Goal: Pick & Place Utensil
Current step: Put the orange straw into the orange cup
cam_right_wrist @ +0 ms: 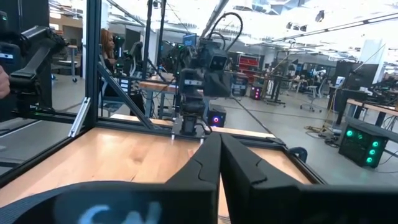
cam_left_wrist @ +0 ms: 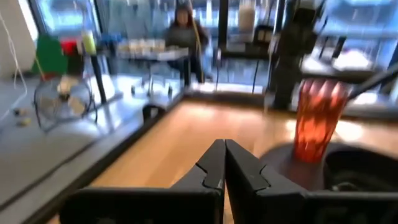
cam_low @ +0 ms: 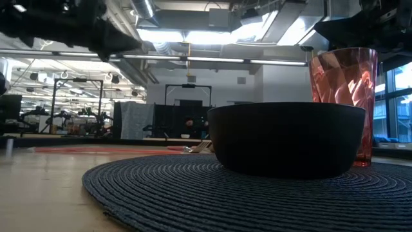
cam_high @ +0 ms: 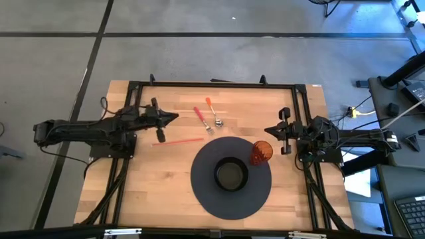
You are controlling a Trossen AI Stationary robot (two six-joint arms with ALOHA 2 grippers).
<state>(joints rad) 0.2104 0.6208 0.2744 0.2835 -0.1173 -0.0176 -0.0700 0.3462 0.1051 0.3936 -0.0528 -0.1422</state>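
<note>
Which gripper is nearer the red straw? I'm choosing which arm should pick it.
Left. The left gripper is high up on the red straw's side; the right gripper waits beyond the mat.

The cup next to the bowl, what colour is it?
Orange-red see-through cup, best in the low view.

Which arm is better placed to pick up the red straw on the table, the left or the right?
Probably the left. The left gripper hangs well above the red straw on its own side, while the right gripper waits beyond the round mat and the orange cup.
</note>
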